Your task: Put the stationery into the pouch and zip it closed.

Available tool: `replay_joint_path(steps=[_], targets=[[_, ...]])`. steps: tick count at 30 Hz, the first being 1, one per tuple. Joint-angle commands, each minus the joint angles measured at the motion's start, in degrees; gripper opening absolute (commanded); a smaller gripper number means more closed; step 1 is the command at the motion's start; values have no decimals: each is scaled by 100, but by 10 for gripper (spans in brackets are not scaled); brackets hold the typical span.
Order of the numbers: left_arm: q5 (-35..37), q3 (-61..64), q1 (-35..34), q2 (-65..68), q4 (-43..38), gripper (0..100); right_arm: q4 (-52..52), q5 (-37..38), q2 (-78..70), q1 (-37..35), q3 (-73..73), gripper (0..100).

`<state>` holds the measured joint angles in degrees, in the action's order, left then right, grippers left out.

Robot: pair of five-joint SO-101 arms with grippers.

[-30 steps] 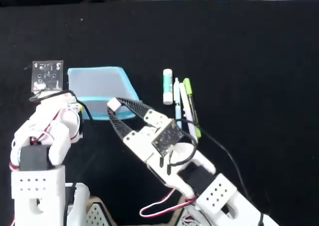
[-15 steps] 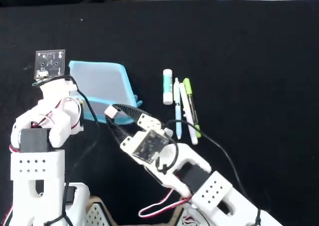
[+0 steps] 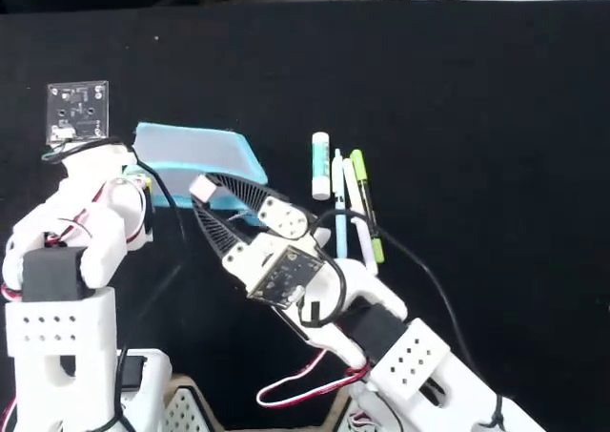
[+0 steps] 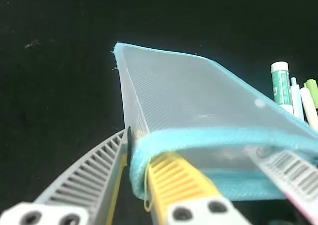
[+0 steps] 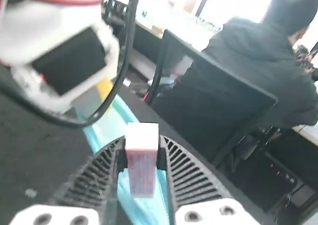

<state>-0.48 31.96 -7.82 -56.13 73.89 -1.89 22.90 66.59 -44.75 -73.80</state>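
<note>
A light-blue mesh pouch (image 3: 195, 153) lies at the left of the black table. My left gripper (image 3: 143, 179) is shut on its near rim, the yellow finger (image 4: 171, 183) inside the mouth and the grey finger outside. My right gripper (image 3: 205, 192) is shut on a small white and pink eraser (image 3: 202, 188), held right at the pouch's open mouth (image 4: 218, 138); the eraser's barcoded end (image 4: 283, 165) shows there. A glue stick (image 3: 320, 165), two white pens (image 3: 340, 198) and a green highlighter (image 3: 366, 208) lie side by side to the pouch's right.
The left arm's white body (image 5: 54, 46) and its black cable (image 5: 126, 51) hang close in front of my right gripper (image 5: 141, 145). A cable of the right arm (image 3: 419, 279) runs across the near ends of the pens.
My right gripper has swung left and a little up with the eraser, to the pouch's mouth. The left arm has moved up a little and raised the pouch's near rim.
</note>
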Motion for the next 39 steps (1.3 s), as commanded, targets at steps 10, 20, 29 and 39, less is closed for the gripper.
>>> replay_joint_path(steps=[10, 20, 29, 39], targets=[[-141, -1156, -57, 475, 404, 30, -18, 35, -1859, -44, 1780, 12], [-114, -1376, -75, 1310, 536, 30, -448, 35, -2158, 0, 1771, 13], [-114, -1314, -75, 1319, 536, 30, -2541, 26, -2149, -70, 2677, 176], [-114, -1007, -75, 1310, 536, 30, -4290, -413, -2000, -44, 4092, 211]])
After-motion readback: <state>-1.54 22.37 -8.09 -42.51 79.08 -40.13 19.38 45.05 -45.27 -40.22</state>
